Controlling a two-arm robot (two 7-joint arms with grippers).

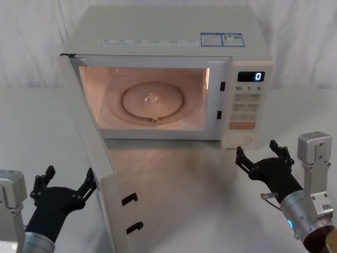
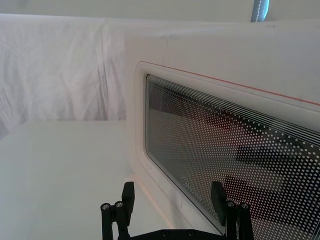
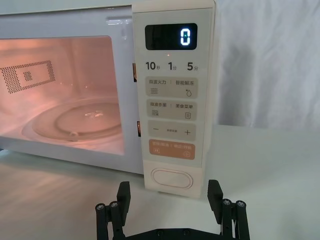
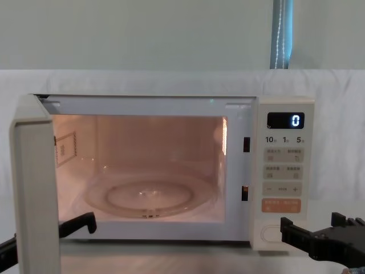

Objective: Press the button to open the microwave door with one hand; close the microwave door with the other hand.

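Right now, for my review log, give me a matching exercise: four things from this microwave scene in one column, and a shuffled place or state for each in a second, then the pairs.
Things:
1. large cream microwave door with dark dotted window
2. wide cream pill-shaped button
3. black left gripper
4. black right gripper on silver-grey wrist

Places or states:
A. fingers open, facing the control panel
B. swung wide open
C. lowest key on the panel, untouched
D. fingers open, beside the door's outer face

Pairs: 1-B, 2-C, 3-D, 4-A
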